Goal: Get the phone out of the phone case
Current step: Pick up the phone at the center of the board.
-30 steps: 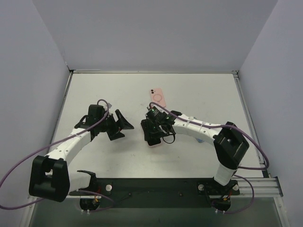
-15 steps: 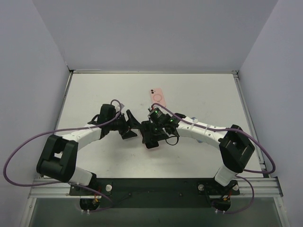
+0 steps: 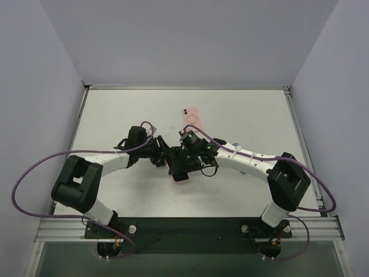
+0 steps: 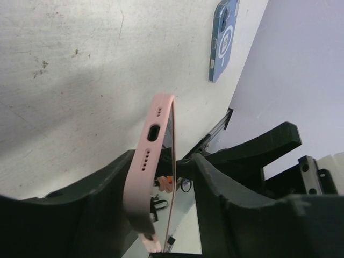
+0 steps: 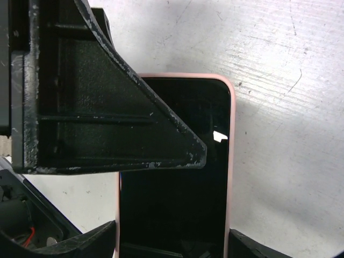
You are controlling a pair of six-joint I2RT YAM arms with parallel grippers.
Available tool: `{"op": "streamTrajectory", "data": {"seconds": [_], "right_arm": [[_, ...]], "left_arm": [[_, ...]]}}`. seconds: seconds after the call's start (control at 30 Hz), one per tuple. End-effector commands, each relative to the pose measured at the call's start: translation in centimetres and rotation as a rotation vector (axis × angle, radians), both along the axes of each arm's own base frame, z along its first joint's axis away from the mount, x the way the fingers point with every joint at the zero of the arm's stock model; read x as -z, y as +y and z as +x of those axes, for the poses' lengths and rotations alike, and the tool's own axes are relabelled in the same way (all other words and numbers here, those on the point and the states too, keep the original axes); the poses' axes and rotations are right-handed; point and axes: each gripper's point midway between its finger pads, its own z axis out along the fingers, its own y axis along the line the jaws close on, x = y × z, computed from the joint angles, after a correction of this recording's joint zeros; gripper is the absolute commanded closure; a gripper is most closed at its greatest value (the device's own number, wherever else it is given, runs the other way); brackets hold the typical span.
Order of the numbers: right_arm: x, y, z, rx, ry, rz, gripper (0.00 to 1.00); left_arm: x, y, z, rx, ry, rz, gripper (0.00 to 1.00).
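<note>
A phone in a pink case (image 3: 182, 176) is held above the table middle, its dark screen facing the right wrist camera (image 5: 177, 188). My right gripper (image 3: 187, 163) is shut on its two long edges, the fingers (image 5: 110, 242) showing low in the right wrist view. My left gripper (image 3: 171, 163) is open astride the phone's bottom end (image 4: 153, 145). One left finger (image 4: 107, 188) lies against the case's back. The other left finger (image 5: 107, 107) crosses the screen, with a small gap to the glass in the left wrist view.
A second phone-shaped item with a ring mark (image 3: 192, 118) lies flat behind the grippers, pink from above; another, bluish in the left wrist view (image 4: 223, 40), lies by the right arm. The table (image 3: 115, 115) has walls on three sides, with a metal rail at its near edge.
My left arm has swung right across the table, and its open jaws now straddle the phone. My right gripper has stayed shut on the phone and shifted it slightly left.
</note>
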Motion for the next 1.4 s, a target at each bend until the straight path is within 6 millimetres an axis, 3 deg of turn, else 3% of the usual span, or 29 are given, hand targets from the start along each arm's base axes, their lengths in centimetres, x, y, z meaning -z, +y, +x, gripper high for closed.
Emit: {"op": "streamTrajectory", "data": {"seconds": [0.0, 0.03, 0.07, 0.1, 0.13, 0.17, 0.2, 0.23, 0.27, 0.37, 0.47, 0.5, 0.53, 0.57, 0.7, 0.9, 0.93, 1.0, 1.27, 1.37], "right_arm": [[-2.4, 1.2, -0.1, -0.008, -0.025, 0.092, 0.91], [-2.2, 1.1, -0.2, -0.007, -0.024, 0.089, 0.89], [-2.2, 1.0, -0.2, -0.009, -0.025, 0.087, 0.81], [-2.2, 1.0, -0.3, -0.011, -0.025, 0.087, 0.72], [-2.2, 0.8, -0.2, -0.003, -0.031, 0.083, 0.59], [-2.3, 0.7, 0.0, 0.003, -0.040, 0.080, 0.39], [-2.4, 0.5, 0.1, 0.008, -0.046, 0.075, 0.30], [-2.9, 0.1, 0.2, 0.010, -0.059, 0.074, 0.23], [-3.2, -0.3, 0.6, 0.028, -0.077, 0.064, 0.05], [-5.0, -1.7, 1.4, 0.071, -0.116, 0.085, 0.01], [-6.9, -3.9, 2.4, 0.149, -0.133, 0.139, 0.00], [-6.6, -4.8, 2.3, 0.162, -0.111, 0.153, 0.00], [-7.9, -5.4, 2.6, 0.181, -0.123, 0.197, 0.00], [-8.2, -6.8, 3.7, 0.229, -0.121, 0.217, 0.00], [-9.9, -8.9, 4.3, 0.279, -0.090, 0.344, 0.00], [-12.0, -8.3, 4.1, 0.269, -0.008, 0.588, 0.21], [-13.2, -7.8, 4.5, 0.259, -0.005, 0.667, 0.26], [-12.9, -7.4, 4.3, 0.261, 0.021, 0.711, 0.35], [-14.6, -6.2, 3.7, 0.215, -0.007, 0.806, 0.39], [-14.5, -6.2, 3.7, 0.246, 0.005, 0.814, 0.46]], "left_arm": [[-2.4, -1.2, 1.6, 0.021, -0.084, -0.053, 0.49], [-2.3, -1.3, 1.6, 0.021, -0.082, -0.052, 0.52], [-2.4, -1.3, 1.7, 0.019, -0.085, -0.056, 0.56], [-2.7, -1.5, 2.0, 0.021, -0.098, -0.064, 0.68], [-2.9, -1.7, 2.3, 0.025, -0.102, -0.068, 0.74], [-2.7, -1.8, 2.5, 0.039, -0.091, -0.070, 0.87], [-3.5, -2.1, 3.1, 0.049, -0.093, -0.070, 1.00], [-3.6, -2.2, 3.3, 0.062, -0.100, -0.063, 1.00], [-3.7, -2.3, 3.6, 0.065, -0.101, -0.061, 1.00], [-5.1, -2.7, 4.3, 0.076, -0.143, -0.079, 1.00], [-6.6, -2.6, 4.9, 0.076, -0.181, -0.105, 1.00], [-7.3, -2.7, 5.1, 0.080, -0.213, -0.125, 1.00], [-7.8, -2.6, 5.3, 0.079, -0.222, -0.139, 1.00], [-8.8, -2.7, 5.3, 0.090, -0.250, -0.158, 1.00], [-11.6, -2.3, 6.1, 0.050, -0.351, -0.160, 1.00], [-16.7, -1.5, 6.4, -0.021, -0.503, -0.202, 1.00], [-17.0, -1.4, 6.3, -0.027, -0.495, -0.220, 1.00], [-19.8, -1.2, 6.1, -0.050, -0.605, -0.321, 1.00], [-19.2, -1.6, 5.7, -0.065, -0.509, -0.433, 1.00], [-20.0, -1.6, 5.9, -0.070, -0.520, -0.474, 1.00]]}}
